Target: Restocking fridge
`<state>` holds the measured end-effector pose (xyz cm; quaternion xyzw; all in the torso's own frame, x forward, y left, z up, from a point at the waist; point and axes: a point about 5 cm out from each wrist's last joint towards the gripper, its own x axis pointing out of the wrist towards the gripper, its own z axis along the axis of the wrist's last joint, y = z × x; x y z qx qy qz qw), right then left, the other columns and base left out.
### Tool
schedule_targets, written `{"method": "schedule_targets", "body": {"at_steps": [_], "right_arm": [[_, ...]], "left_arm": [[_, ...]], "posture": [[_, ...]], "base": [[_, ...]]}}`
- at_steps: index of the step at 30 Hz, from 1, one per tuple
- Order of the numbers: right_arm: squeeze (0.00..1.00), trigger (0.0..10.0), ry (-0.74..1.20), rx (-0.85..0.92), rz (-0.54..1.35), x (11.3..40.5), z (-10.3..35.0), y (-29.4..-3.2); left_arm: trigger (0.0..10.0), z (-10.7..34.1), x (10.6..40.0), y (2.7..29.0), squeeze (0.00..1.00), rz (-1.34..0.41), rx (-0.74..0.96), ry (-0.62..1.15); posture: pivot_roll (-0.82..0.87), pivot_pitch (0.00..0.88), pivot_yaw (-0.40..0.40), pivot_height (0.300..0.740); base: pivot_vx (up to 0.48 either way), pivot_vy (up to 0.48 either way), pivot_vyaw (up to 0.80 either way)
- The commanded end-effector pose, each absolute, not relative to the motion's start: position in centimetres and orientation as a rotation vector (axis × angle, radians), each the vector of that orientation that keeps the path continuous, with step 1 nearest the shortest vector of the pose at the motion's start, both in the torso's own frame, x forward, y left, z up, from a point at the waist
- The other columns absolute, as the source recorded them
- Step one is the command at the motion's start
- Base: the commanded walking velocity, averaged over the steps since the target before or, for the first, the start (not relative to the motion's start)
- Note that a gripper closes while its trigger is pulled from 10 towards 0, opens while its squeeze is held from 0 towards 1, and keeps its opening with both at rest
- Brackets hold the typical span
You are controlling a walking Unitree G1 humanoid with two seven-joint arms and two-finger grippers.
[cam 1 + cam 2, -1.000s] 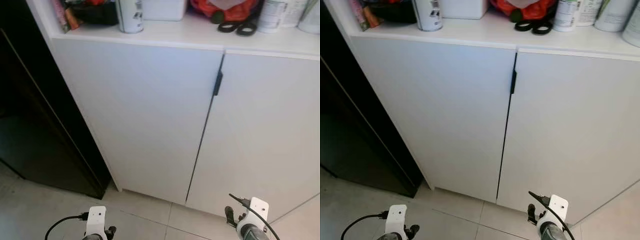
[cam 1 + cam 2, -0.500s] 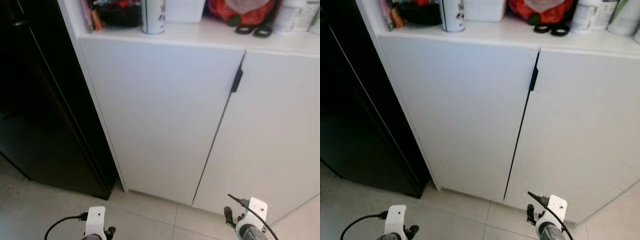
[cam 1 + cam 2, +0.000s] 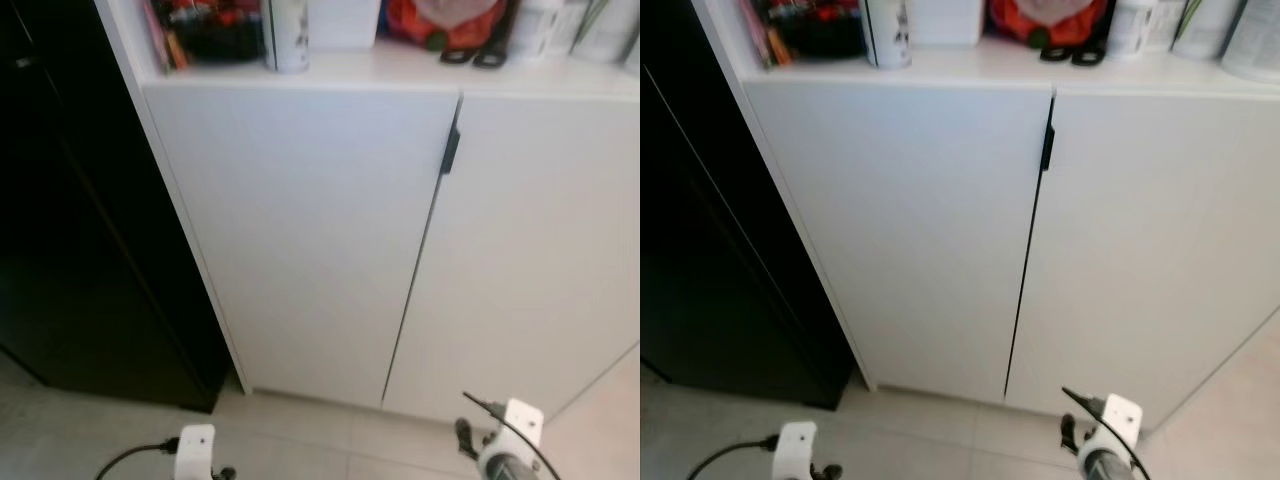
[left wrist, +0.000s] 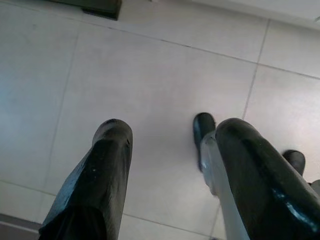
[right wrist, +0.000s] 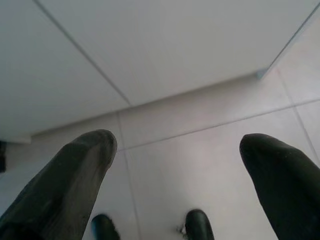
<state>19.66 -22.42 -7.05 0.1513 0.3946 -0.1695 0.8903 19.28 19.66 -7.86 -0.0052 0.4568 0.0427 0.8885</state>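
A black fridge (image 3: pixel 70 260) stands at the left with its door shut, right beside a white cabinet (image 3: pixel 310 240). Both arms hang low at my sides, and their white wrist mounts show at the bottom edge, left (image 3: pixel 195 445) and right (image 3: pixel 512 425). In the left wrist view my left gripper (image 4: pixel 172 137) is open over pale floor tiles with nothing between its fingers. My right gripper (image 5: pixel 180 150) is also open and empty, pointing at the floor by the cabinet's foot.
The cabinet has two shut doors with a small black handle (image 3: pixel 451 150) at the seam. Its top shelf (image 3: pixel 400 70) holds a white can (image 3: pixel 288 35), a red bag (image 3: pixel 425 18), black scissors (image 3: pixel 475 55) and several containers. Tiled floor (image 3: pixel 320 440) lies before me.
The whole picture has shifted and blurred: the camera moved, bringing more of the fridge into view and then swinging back a little. Both arms hang as before.
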Motion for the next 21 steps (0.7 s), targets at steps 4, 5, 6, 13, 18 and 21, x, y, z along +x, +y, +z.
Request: {"method": "schedule_targets", "body": {"at_steps": [4,5,6,13,18,21], "right_arm": [[0.0,10.0,0.816,0.307,-0.366,19.81,-6.84,-23.0],[0.0,10.0,0.817,0.307,-0.364,19.81,-6.85,-22.99],[0.0,10.0,0.819,0.306,-0.363,19.82,-6.85,-22.98],[0.0,10.0,0.82,0.301,-0.363,19.82,-6.84,-23.01],[0.0,10.0,0.821,0.301,-0.365,19.81,-6.84,-23.05],[0.0,10.0,0.824,0.298,-0.364,19.79,-6.85,-23.09]], "left_arm": [[10.0,-8.07,18.98,19.31,0.0,0.085,-0.02,0.96],[10.0,-8.07,18.98,19.31,0.0,0.085,-0.021,0.96],[10.0,-8.07,18.97,19.31,0.0,0.086,-0.022,0.96],[10.0,-8.07,18.98,19.31,0.0,0.087,-0.023,0.96],[10.0,-8.09,18.96,19.26,0.0,0.09,-0.029,0.961],[10.0,-8.09,18.97,19.23,0.0,0.088,-0.029,0.96]], "posture": [[-0.09,0.0,0.049,0.74],[-0.09,0.0,0.049,0.74],[-0.09,0.0,0.047,0.74],[-0.09,0.0,0.048,0.74],[-0.09,0.0,0.046,0.74],[-0.09,0.0,0.045,0.74]], "base": [[0.0,0.165,0.0],[0.0,0.334,0.0],[0.0,0.334,-0.54],[0.0,0.336,-0.28],[0.0,0.425,0.0],[0.0,0.48,0.0]]}}
